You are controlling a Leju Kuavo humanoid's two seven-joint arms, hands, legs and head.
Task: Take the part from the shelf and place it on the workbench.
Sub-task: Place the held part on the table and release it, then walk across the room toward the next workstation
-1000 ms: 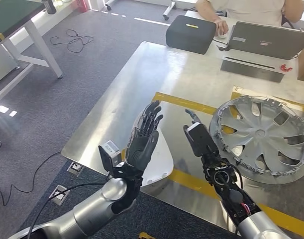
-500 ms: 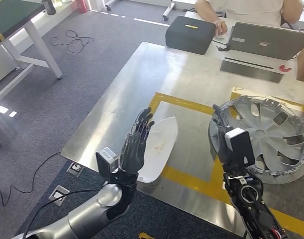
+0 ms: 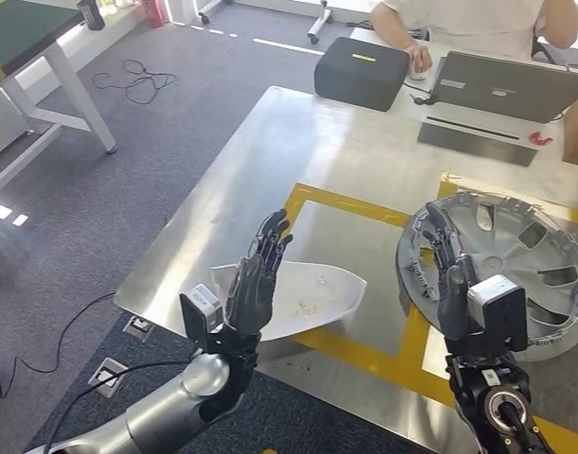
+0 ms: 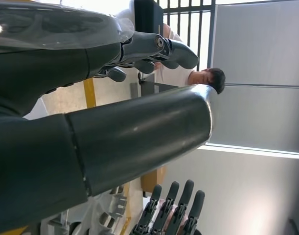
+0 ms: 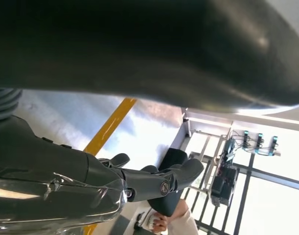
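Both hands hover empty with fingers spread, left hand [image 3: 257,279] above the white part [image 3: 322,293], right hand [image 3: 453,274] over the hubcap [image 3: 521,255] on the tabletop [image 3: 292,151].

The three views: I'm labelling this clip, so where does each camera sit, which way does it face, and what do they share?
Head view: high on the body, looking forward and down at the metal workbench; left robot hand, right robot hand, hubcap, white part.
Left wrist view: behind the left robot hand, facing across the bench to a seated person.
Right wrist view: behind the right robot hand, facing the windows.
Shared: yellow tape, that person.
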